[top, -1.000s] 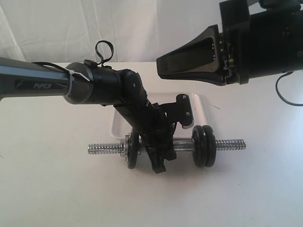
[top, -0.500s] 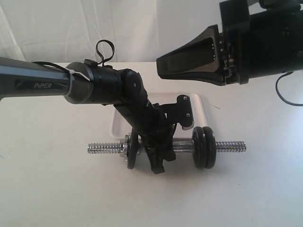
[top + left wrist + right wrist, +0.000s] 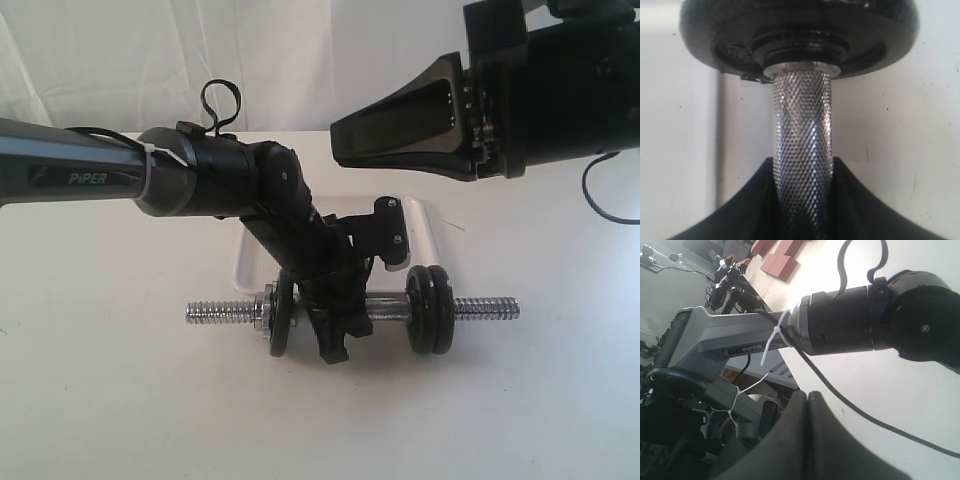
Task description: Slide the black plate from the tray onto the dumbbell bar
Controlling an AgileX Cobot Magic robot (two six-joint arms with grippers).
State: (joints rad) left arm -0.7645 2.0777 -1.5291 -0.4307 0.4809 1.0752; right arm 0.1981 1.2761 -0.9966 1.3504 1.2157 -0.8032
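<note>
The black plate (image 3: pixel 280 322) is on the bar (image 3: pixel 215 315), standing just left of the left end effector (image 3: pixel 333 350), which reaches down and squeezes the middle of the bar between its fingers (image 3: pixel 740 215). Just right of it, two more plates (image 3: pixel 432 310) sit on the bar side by side, and the white tray (image 3: pixel 425 230) lies on the counter (image 3: pixel 120 400) right behind it. The right end effector (image 3: pixel 336 143) hangs high up to its right, shut tight and holding nothing.
</note>
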